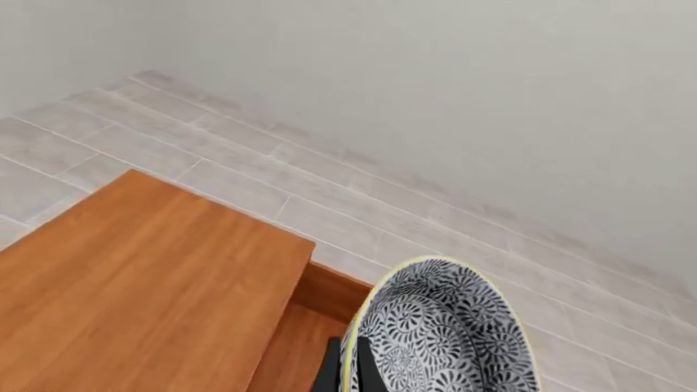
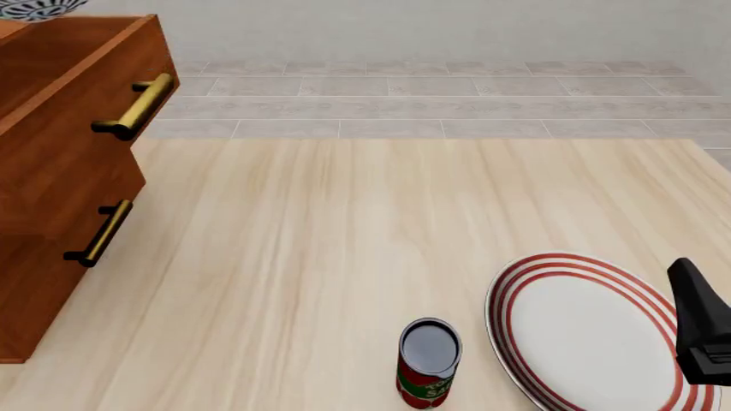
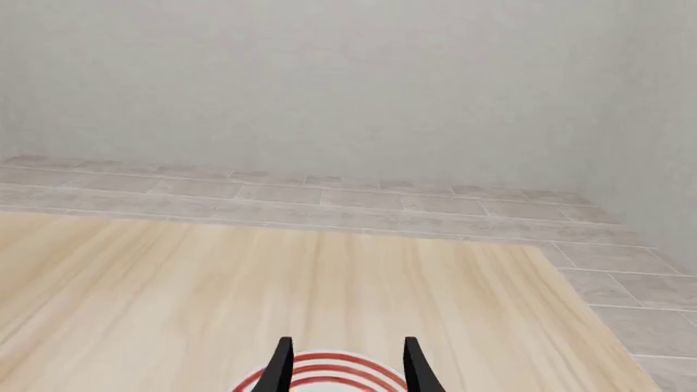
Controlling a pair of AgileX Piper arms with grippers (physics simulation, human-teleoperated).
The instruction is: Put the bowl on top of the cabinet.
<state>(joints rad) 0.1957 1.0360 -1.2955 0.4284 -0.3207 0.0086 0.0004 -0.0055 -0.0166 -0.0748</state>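
Note:
The bowl (image 1: 446,335), blue-and-white floral with a yellowish rim, fills the near part of the left wrist view. My left gripper (image 1: 348,377) is shut on its rim, one dark finger (image 1: 326,371) outside and one inside. The bowl hangs by the edge of the cabinet's flat wooden top (image 1: 142,286); I cannot tell whether it touches. In the front view only a sliver of the bowl (image 2: 34,8) shows above the cabinet (image 2: 57,171) at the far left. My right gripper (image 3: 348,371) stands open, holding nothing, low over the plate (image 3: 326,365) at the near right.
A white red-ringed plate (image 2: 583,330) lies at the near right of the table, with a red can (image 2: 429,364) upright just left of it. The cabinet has two brass bar handles (image 2: 137,107). Tiled floor and a pale wall lie beyond the table.

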